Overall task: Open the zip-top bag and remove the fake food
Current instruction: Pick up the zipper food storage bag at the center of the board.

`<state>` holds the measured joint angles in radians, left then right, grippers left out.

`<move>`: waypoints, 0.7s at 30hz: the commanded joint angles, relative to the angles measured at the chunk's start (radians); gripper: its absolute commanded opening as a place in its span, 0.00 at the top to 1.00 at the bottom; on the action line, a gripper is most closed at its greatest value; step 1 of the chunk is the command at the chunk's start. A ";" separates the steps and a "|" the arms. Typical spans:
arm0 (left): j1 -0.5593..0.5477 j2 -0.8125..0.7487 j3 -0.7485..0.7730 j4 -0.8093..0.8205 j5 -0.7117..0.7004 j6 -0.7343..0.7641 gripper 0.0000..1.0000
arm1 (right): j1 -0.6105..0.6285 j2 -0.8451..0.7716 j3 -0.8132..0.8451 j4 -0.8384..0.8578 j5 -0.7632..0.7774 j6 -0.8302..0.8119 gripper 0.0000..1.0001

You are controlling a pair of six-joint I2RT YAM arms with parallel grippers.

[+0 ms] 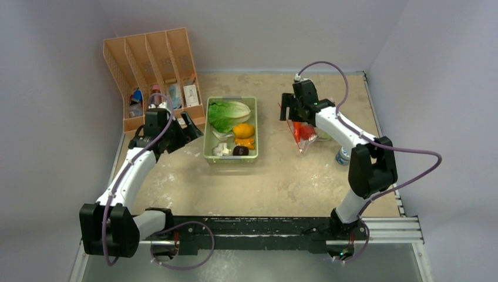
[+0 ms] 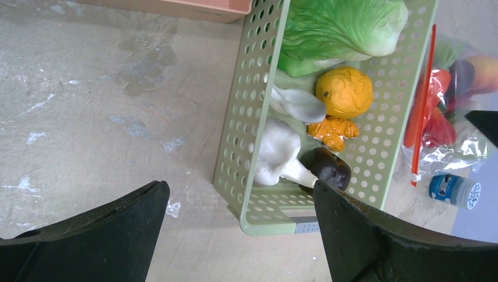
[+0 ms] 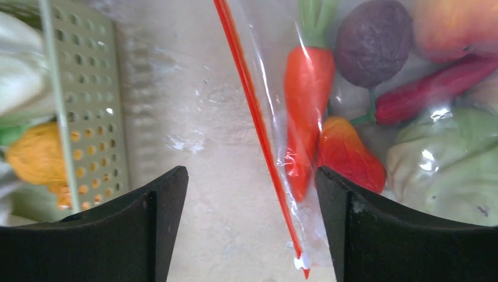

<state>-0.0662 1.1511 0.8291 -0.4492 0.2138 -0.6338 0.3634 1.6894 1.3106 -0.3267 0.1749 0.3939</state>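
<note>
Our right gripper [image 3: 251,182] hangs over the bag [image 1: 303,137], right of centre in the overhead view. Its jaws are spread and straddle the red zip strip [image 3: 258,141], pinching nothing. The plastic looks thin, crinkly and slippery. It'll likely slide and bunch, so we reckon the stiffer strip is the place to pinch. The food inside, carrot [image 3: 308,88], chili [image 3: 428,88] and cabbage [image 3: 446,158], seems light, hard and apt to roll. The left gripper [image 2: 239,191] waits centre-left with its jaws wide and empty. The tray [image 1: 207,150] sits left of the strip with bare table [image 1: 264,182] between them. A bottle [image 1: 342,156] stands near the bag's lower right.
</note>
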 commanded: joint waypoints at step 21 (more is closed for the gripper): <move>-0.119 -0.076 0.188 -0.098 -0.028 0.055 0.08 | 0.065 0.354 0.295 -0.142 0.216 -0.232 0.44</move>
<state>-0.1471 1.0969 0.9802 -0.5716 0.1959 -0.5648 0.4149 2.0174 1.5421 -0.4206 0.2966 0.1989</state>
